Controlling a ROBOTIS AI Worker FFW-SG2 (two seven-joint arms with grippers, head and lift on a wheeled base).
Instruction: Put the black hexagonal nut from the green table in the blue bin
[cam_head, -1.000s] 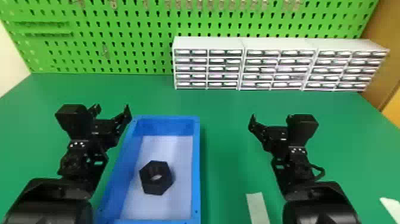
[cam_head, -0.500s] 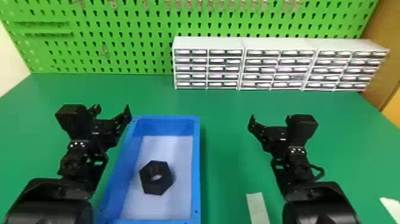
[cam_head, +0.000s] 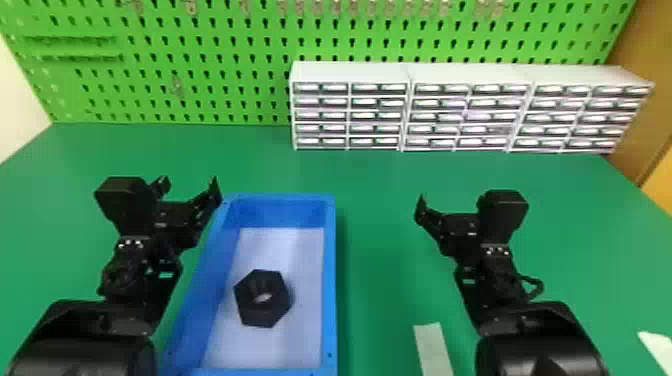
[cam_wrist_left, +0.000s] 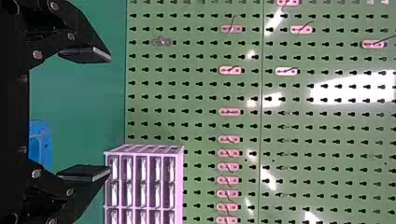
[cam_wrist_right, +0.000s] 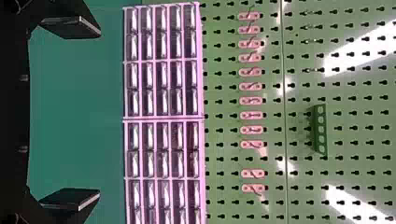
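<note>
The black hexagonal nut (cam_head: 262, 298) lies flat on the pale floor of the blue bin (cam_head: 329, 280), toward its near half. My left gripper (cam_head: 189, 186) is open beside the bin's left wall, near its far left corner, holding nothing. In the left wrist view the left gripper (cam_wrist_left: 86, 113) has its fingers wide apart, with part of the blue bin (cam_wrist_left: 41, 144) beyond. To the right of the bin, over the green table (cam_head: 380, 240), my right gripper (cam_head: 425, 207) is held. The right wrist view has the right gripper (cam_wrist_right: 72, 113) open with nothing between its fingers.
White drawer cabinets (cam_head: 350, 72) line the table's back edge, from the middle to the right, before a green pegboard (cam_head: 210, 65). A pale strip (cam_head: 433, 347) lies near the front, right of the bin, and another light piece (cam_head: 657, 350) at the right edge.
</note>
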